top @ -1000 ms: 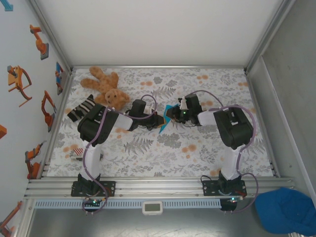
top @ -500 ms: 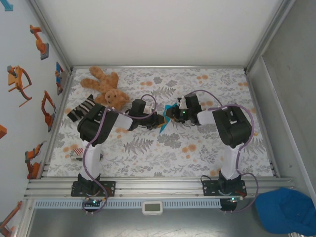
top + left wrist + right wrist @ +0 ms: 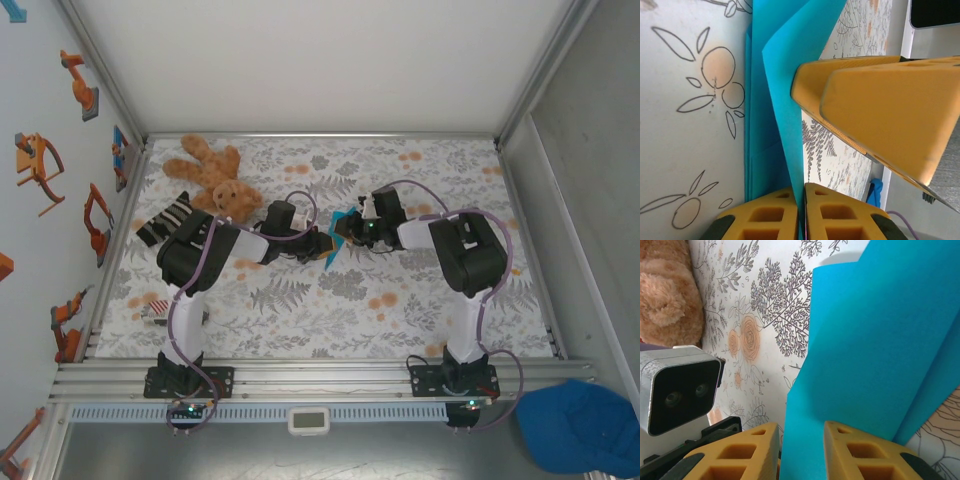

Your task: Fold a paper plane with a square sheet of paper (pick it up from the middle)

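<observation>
Above the worktop [image 3: 685, 135] my left claw [image 3: 801, 190] pinches the paper [image 3: 772, 75]; my right claw [image 3: 800, 430], I cannot tell; opposing pulls could tear it.

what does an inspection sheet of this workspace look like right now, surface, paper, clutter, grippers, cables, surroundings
surface: floral table cover, lying flat
job's things: cyan-blue paper, folded into layers, between the two grippers mid-table
clutter: teddy bear and striped black-and-white item at far left; small object near the left edge, too small to tell; blue cap off the table, near right
grippers: left gripper shut on the paper; right gripper has a finger on either side of the paper with a gap, grip unclear
cables: purple cables looped along both arms
surroundings: stickered left wall, plain back wall, metal rail at the near edge
</observation>
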